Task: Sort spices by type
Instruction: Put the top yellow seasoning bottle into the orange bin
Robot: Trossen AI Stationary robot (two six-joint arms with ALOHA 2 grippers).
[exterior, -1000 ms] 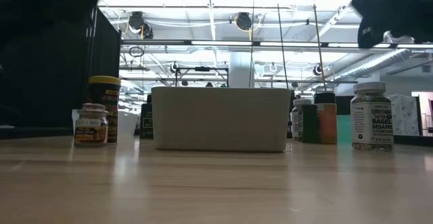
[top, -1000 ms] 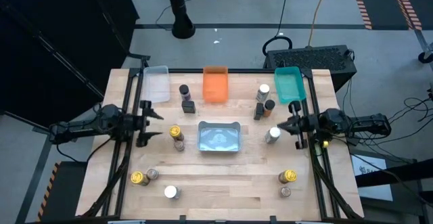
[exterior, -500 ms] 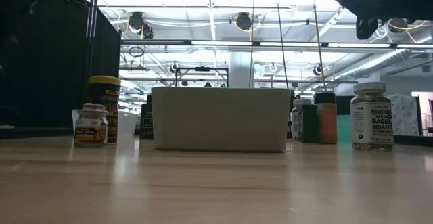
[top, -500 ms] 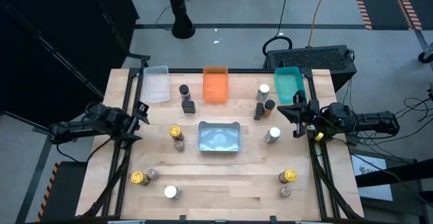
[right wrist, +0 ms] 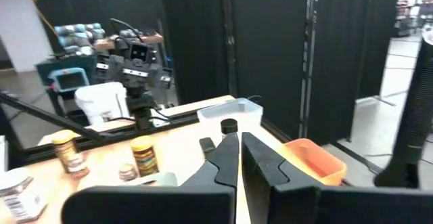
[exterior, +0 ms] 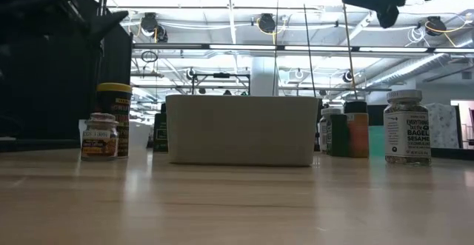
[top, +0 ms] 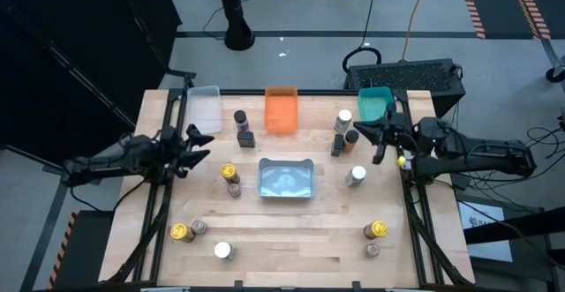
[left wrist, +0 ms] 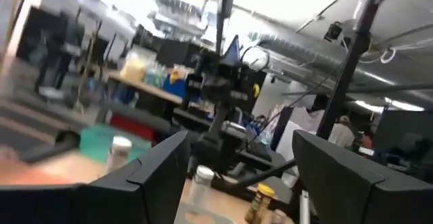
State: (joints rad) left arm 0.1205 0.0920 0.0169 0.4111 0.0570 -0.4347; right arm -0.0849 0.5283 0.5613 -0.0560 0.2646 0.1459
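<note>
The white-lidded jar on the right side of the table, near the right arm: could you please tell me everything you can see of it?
The white-lidded jar stands upright on the wooden table, alone, right of the light blue bin. In the low view it is a clear cylinder with a white cap and a white label reading "bagel sesame", filled with a speckled seasoning. Nothing touches it; the right gripper hangs above and beyond it, shut and empty.

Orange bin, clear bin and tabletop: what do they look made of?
Orange bin: looks like translucent plastic with a smooth, slightly glossy wall that light shows through.
Clear bin: probably clear or frosted plastic, since the table shows through it.
Tabletop: appears to be light wood planks with visible seams and grain and a satin sheen.
</note>
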